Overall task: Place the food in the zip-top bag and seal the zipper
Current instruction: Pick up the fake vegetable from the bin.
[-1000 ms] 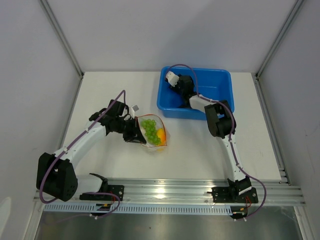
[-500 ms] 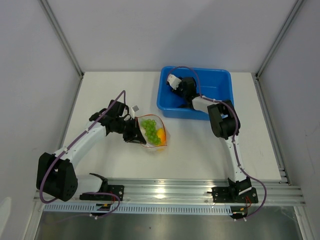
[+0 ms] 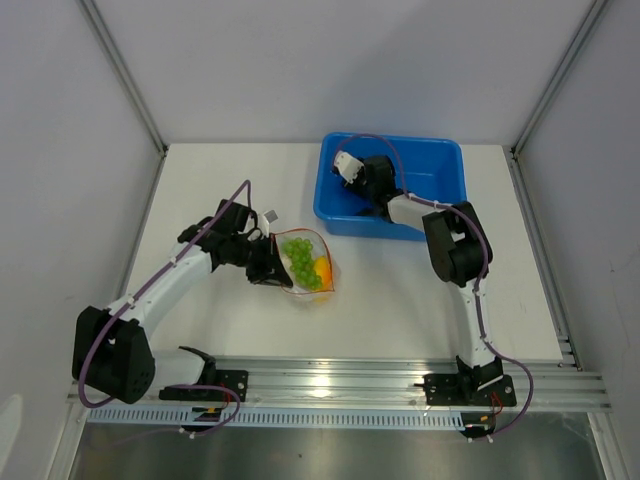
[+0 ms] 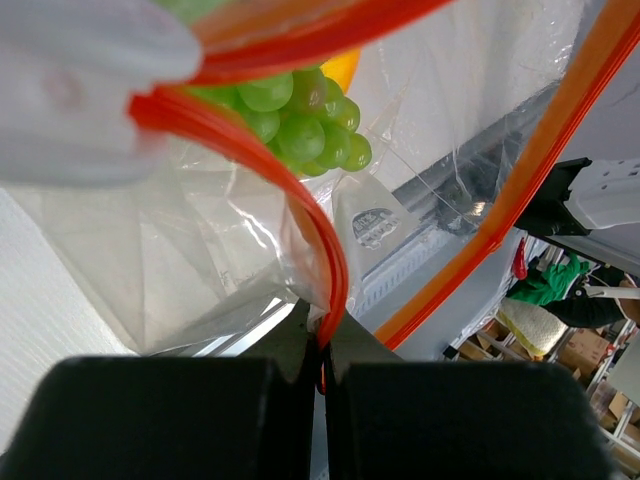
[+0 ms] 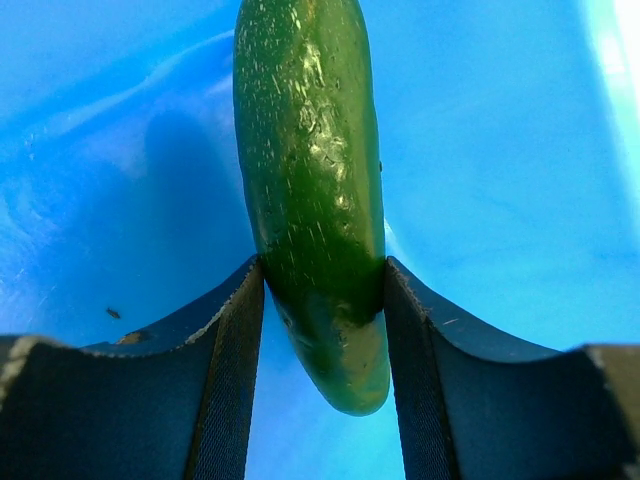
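The clear zip-top bag lies open on the table with the green grape cluster and the orange-yellow mango inside. My left gripper is shut on the bag's orange-red zipper at the mouth edge, as the left wrist view shows. The grapes and mango show through the plastic. My right gripper is down inside the blue bin. In the right wrist view it is shut on the dark green cucumber, near the cucumber's end. No cauliflower is clearly visible.
The blue bin's near wall stands between the cucumber and the bag. A blurred white shape sits close to the left wrist camera. Grey walls enclose the table on three sides, and a metal rail runs along the front edge.
The right arm's elbow has swung to the right while its gripper stayed in the bin, shifting slightly. The left arm and the bag have not moved.
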Robot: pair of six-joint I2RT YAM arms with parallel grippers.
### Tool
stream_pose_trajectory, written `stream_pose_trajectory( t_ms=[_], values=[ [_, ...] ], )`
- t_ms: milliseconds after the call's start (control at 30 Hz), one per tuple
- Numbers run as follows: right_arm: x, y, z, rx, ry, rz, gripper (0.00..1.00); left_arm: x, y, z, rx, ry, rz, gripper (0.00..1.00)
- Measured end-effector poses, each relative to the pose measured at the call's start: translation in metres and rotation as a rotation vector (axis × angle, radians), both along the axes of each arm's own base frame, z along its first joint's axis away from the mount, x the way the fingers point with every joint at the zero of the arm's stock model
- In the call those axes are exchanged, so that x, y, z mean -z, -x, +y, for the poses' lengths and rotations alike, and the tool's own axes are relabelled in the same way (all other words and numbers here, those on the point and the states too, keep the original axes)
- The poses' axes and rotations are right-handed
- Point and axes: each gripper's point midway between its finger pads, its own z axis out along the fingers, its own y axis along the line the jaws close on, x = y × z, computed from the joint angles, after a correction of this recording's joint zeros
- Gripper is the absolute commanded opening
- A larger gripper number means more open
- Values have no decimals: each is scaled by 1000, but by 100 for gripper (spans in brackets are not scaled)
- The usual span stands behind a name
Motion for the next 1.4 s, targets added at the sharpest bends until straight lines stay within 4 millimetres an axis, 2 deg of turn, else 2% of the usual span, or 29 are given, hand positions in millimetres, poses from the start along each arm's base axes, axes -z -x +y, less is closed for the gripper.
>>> stream_pose_trajectory(
  t_ms=[267,533,833,1067,1400],
  values=[
    [-56,8,-2,54,-68,-32,0,-1,0,0,0,9,-20,1],
    [-115,42,9,132,-237,16,0,-1,0,-1,4,14,-22,1],
    [-174,107,31,197,-473,151,0,-4,0,-2,9,25,-26,1],
    [-203,169,41,249,-610,284,0,-7,0,-4,14,35,-36,1],
    [-243,267,38,274,-811,528,0,-13,-4,-6,15,55,-77,1]
  ],
)
